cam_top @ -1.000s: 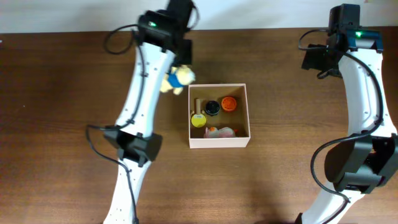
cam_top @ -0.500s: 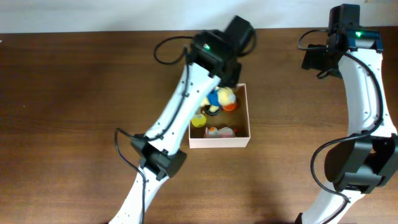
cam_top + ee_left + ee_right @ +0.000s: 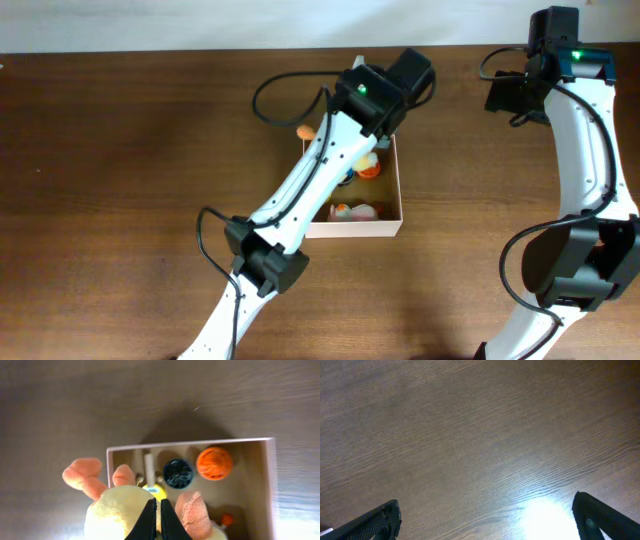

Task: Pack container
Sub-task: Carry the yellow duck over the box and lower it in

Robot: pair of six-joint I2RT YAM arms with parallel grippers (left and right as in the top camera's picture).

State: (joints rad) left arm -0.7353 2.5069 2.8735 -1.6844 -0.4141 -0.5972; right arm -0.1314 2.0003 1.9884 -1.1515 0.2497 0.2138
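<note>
Now the left hand (image 3: 155, 519) grips a yellow plush toy (image 3: 117, 512) above the container (image 3: 270, 480).

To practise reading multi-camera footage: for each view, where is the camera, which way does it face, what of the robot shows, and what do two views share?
Overhead: above the table, facing down; left arm, right arm, container show.
Left wrist: on the left arm, looking down past the left pincer, shut on a plush toy, into the container.
Right wrist: on the right arm, facing down at wood; only the open right pincer shows.
Shared: overhead and left wrist both see the container and its orange round item.
</note>
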